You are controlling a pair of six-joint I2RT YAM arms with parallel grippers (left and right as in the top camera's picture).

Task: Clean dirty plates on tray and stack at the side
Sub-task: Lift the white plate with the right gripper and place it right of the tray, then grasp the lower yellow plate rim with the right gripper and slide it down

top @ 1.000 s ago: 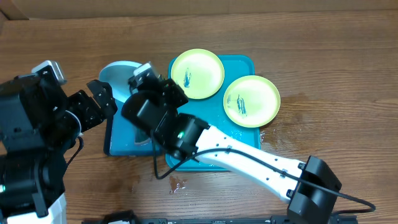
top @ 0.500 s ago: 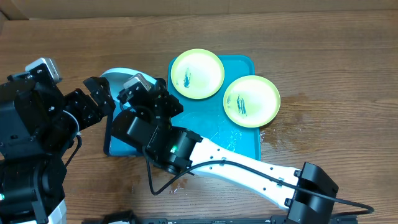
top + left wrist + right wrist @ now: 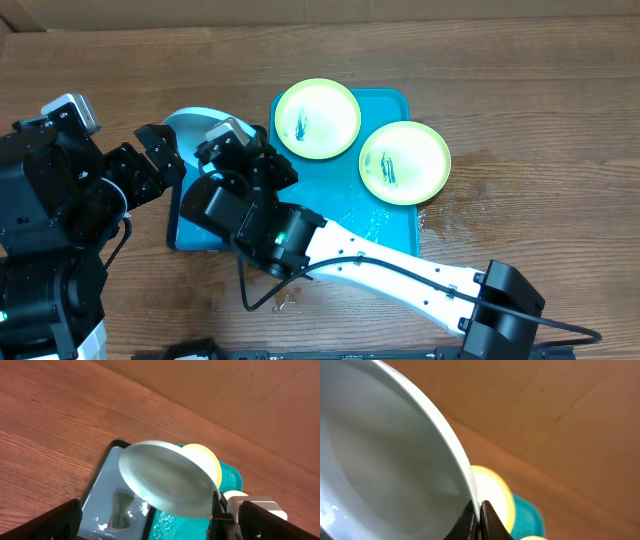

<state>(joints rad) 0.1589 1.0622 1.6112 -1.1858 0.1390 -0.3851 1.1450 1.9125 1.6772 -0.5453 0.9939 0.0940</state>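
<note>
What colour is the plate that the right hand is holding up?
The plate is pale light blue, clearest in the left wrist view.

1. Overhead view: fixed high above, facing straight down on the whole worktop (image 3: pixel 520 70), with both arms reaching in from the near edge.
2. Left wrist view: high at the left, facing right and slightly far, fairly near the light blue plate (image 3: pixel 165 477).
3. Right wrist view: right up against that plate's rim, facing far.
4. All three views share that plate and one lime-green plate (image 3: pixel 316 119).
</note>
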